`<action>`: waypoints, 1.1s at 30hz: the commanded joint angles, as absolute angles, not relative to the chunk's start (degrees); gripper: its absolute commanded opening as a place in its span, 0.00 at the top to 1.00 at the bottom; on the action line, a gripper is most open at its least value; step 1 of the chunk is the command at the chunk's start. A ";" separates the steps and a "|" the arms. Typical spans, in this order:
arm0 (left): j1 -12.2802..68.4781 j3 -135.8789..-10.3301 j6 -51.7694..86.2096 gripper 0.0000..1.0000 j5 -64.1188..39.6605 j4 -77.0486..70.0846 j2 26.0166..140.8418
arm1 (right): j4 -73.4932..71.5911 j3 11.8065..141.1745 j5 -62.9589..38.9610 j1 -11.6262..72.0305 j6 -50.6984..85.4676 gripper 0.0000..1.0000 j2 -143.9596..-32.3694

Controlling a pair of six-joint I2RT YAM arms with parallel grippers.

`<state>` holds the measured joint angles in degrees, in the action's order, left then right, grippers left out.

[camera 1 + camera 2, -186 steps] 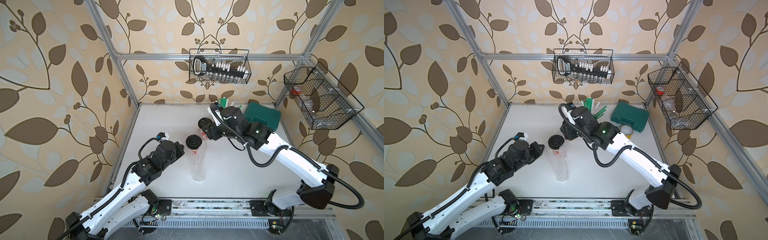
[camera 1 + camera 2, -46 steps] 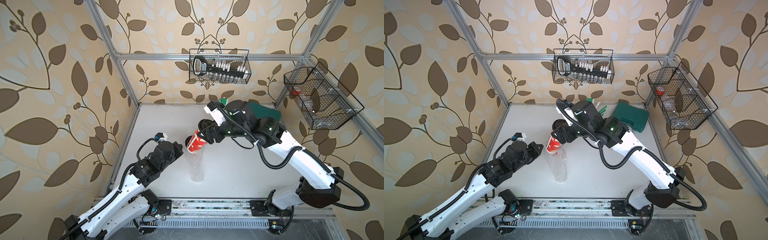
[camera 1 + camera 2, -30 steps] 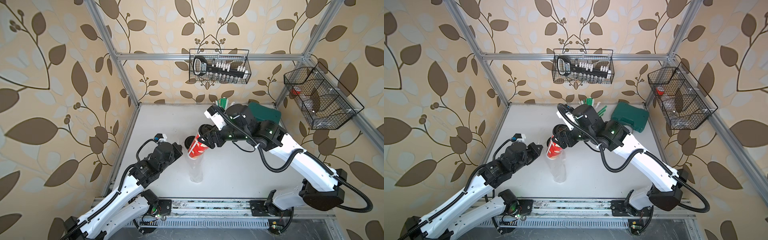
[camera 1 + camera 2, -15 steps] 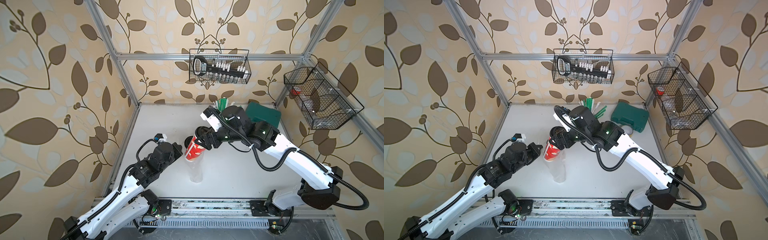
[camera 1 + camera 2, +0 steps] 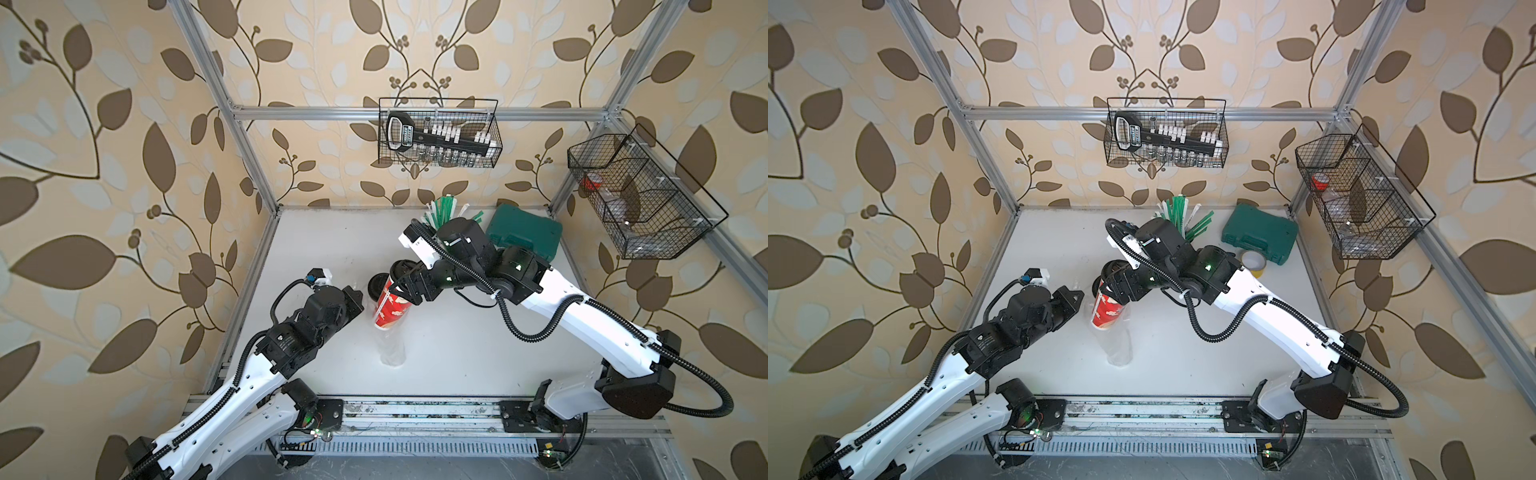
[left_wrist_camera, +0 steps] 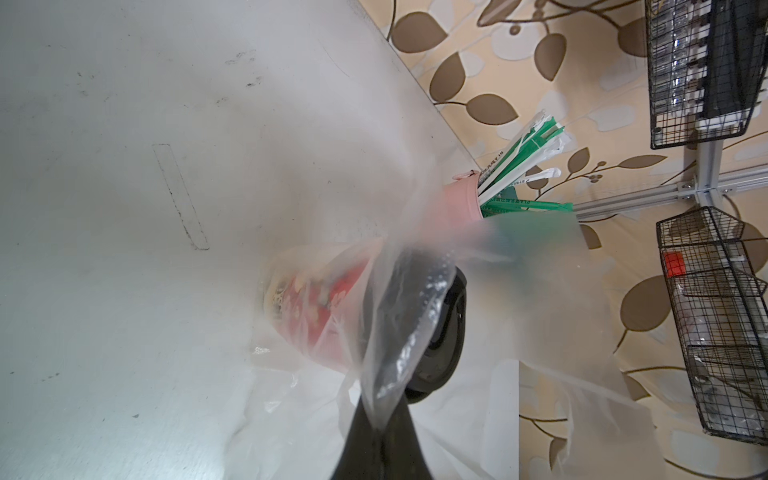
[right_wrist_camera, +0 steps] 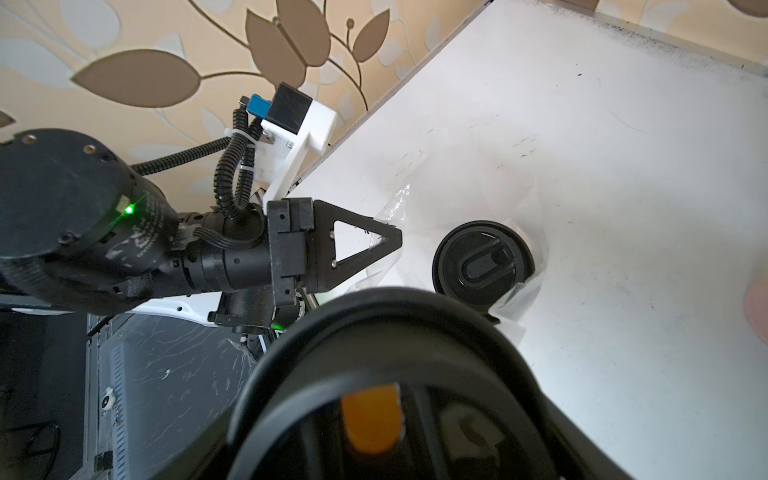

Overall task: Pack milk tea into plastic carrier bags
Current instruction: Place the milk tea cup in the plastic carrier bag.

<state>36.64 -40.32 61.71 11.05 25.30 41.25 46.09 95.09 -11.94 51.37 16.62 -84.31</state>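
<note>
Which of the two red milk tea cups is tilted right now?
The gripped cup in the right gripper: it leans, showing its red side. The other cup stands inside the clear bag, only its black lid visible from above.

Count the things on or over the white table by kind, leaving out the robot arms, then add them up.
red cup with black lid: 2
clear bag: 1
pink cup of straws: 1
green case: 1
tape roll: 1
total: 6
</note>
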 commanded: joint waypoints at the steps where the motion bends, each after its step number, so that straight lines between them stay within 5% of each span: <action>1: 36.17 -40.12 61.96 1.00 12.92 24.57 40.80 | 48.85 96.42 -10.73 52.02 15.65 0.33 -85.46; 33: 36.14 -39.62 61.70 1.00 12.39 23.23 41.48 | 56.22 99.35 2.42 60.34 12.02 0.30 -93.83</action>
<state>36.64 -40.12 61.69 11.05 24.67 41.74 56.27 100.38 1.67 59.90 12.78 -93.62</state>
